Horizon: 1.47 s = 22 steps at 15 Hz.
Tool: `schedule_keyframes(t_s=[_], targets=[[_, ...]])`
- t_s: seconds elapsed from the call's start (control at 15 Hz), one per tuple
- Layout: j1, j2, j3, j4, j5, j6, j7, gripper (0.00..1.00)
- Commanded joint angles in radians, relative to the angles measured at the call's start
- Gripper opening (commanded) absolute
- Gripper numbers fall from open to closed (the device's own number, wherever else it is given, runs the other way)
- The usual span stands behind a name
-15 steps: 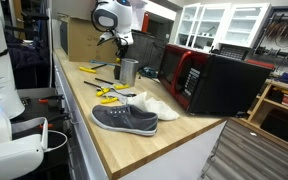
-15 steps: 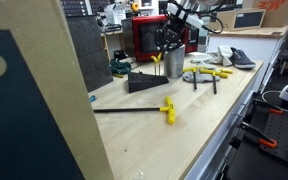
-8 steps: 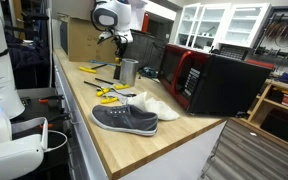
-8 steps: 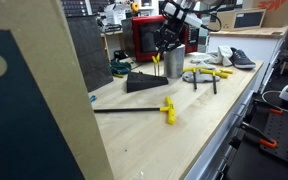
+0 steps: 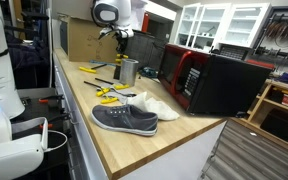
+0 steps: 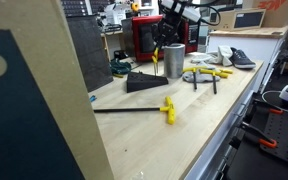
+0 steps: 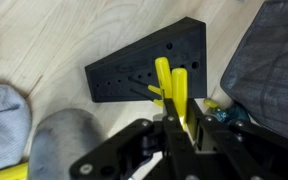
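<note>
The tool point(image 7: 181, 135), clamped shut on a yellow-handled driver point(image 7: 180, 95), has lifted slightly higher above the black holder block point(image 7: 144, 70) beside the metal cup point(image 6: 174, 62).

Hanging in the air, a yellow T-handled driver, being pinched at one end by the gripper point(image 7: 181, 128). Lying directly below it, a black wedge-shaped block point(image 7: 144, 65), showing small holes across its top face and resting flat on the wooden bench point(image 7: 34, 40).
</note>
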Motion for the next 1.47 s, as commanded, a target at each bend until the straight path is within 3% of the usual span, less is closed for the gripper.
schedule_keyframes(t_s=[0.0, 0.73, 1.0, 1.2, 1.4], targets=[[-0.002, -0.037, 0.005, 0.026, -0.031, -0.052, 0.068, 0.04], [-0.018, -0.066, -0.002, 0.123, -0.169, -0.326, 0.196, 0.04], [-0.022, -0.035, 0.003, 0.11, -0.23, -0.219, 0.185, 0.04], [-0.014, 0.003, 0.002, 0.111, -0.189, -0.14, 0.131, 0.04], [-0.012, 0.037, 0.0, 0.122, -0.169, -0.144, 0.128, 0.04]])
